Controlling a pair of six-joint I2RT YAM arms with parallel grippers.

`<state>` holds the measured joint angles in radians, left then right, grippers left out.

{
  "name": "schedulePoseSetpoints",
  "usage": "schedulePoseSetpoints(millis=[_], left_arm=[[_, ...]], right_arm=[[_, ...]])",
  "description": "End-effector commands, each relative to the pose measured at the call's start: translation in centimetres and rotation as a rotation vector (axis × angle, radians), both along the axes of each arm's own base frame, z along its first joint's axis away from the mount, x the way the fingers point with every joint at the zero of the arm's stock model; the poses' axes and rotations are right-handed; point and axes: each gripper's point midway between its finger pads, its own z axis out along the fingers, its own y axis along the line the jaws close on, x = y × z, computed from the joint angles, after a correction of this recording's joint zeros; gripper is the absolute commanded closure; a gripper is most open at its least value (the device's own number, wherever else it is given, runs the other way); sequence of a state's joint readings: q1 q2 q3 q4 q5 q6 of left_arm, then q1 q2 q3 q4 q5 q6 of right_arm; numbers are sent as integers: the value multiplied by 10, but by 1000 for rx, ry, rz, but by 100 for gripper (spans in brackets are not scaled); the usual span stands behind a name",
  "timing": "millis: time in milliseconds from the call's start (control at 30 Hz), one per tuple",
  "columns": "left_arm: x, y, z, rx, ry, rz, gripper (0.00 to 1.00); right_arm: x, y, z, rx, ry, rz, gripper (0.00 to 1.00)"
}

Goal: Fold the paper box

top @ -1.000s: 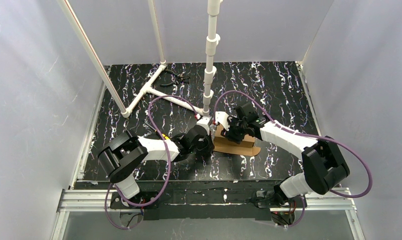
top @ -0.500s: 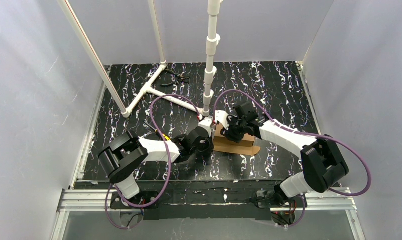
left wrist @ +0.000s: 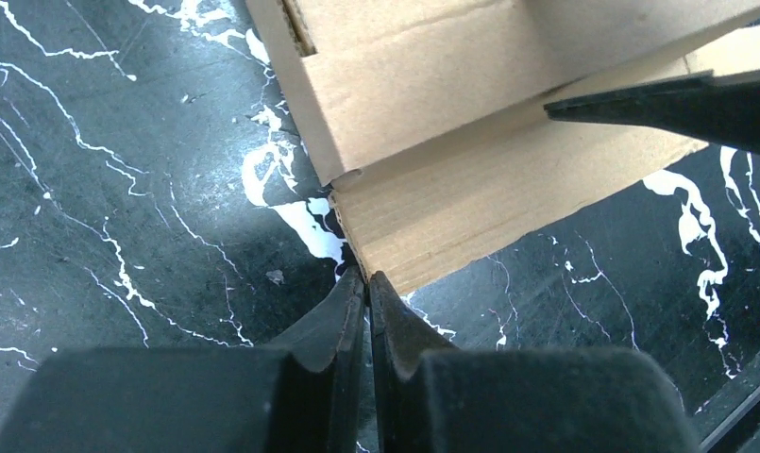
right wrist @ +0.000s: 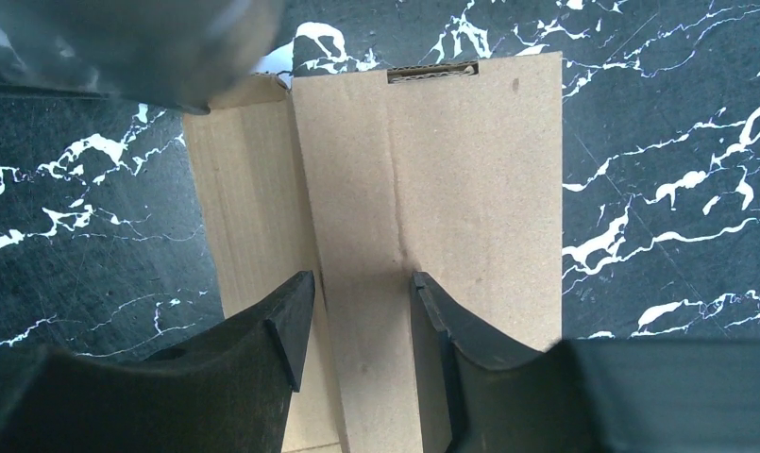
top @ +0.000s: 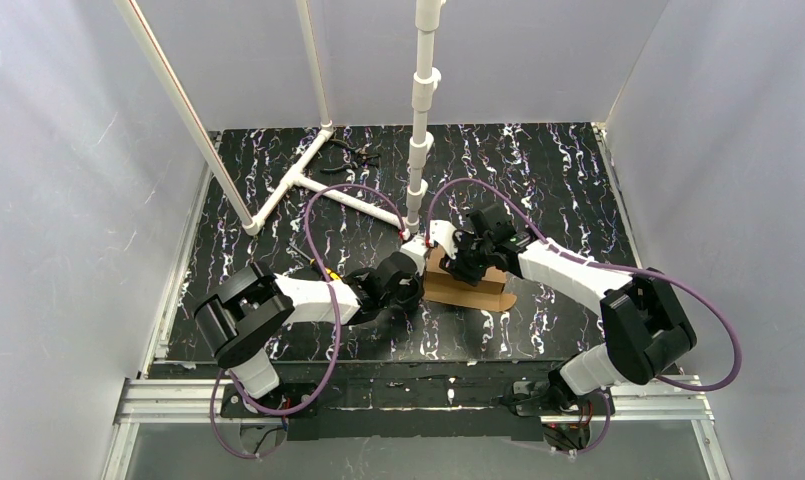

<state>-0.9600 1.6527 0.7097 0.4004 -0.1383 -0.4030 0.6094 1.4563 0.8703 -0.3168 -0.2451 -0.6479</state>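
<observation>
box [top: 475, 293]: mid counter [top: 558, 180], one wall raised
left hand [left wrist: 367, 276]: together, tips touching box corner
right hand [right wrist: 357, 279]: apart, over box

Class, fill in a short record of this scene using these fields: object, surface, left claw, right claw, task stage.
object: paper box, plain brown cardboard, partly folded, not yet closed
surface: black marbled table
left claw: shut, tips together at a corner edge of the paper box
right claw: open, jaws apart over a flat cardboard panel, one on each side of a crease
task stage: folding unfinished
</observation>
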Motion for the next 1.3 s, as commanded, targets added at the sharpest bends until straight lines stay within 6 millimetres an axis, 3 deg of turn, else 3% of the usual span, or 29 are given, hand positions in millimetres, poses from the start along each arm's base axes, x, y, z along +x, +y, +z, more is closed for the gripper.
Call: schedulePoseSetpoints(millis=[0, 67, 200, 467, 833, 1100, 1267], left_arm=[[-3, -7, 10, 26, -41, -73, 93], [-4, -5, 9, 14, -26, -50, 88], [-5, -3, 9, -17, -17, -13, 88], [-3, 5, 11, -53, -34, 41, 96], [-2, 11, 34, -259, -8, 139, 72], [5, 16, 47, -473, 67, 229, 63], [4, 20, 40, -537, 140, 307, 60]], right_arm=[[-33, -10, -33, -68, 173, 2, 50], [-34, -9, -32, -64, 179, 3, 50], [-34, -9, -33, -62, 184, -1, 50], [-34, -8, -32, -43, 203, -14, 50], [-34, -6, -28, -24, 209, -12, 49], [-35, -6, -29, -25, 216, -14, 49], [-36, -6, -29, -25, 219, -13, 49]])
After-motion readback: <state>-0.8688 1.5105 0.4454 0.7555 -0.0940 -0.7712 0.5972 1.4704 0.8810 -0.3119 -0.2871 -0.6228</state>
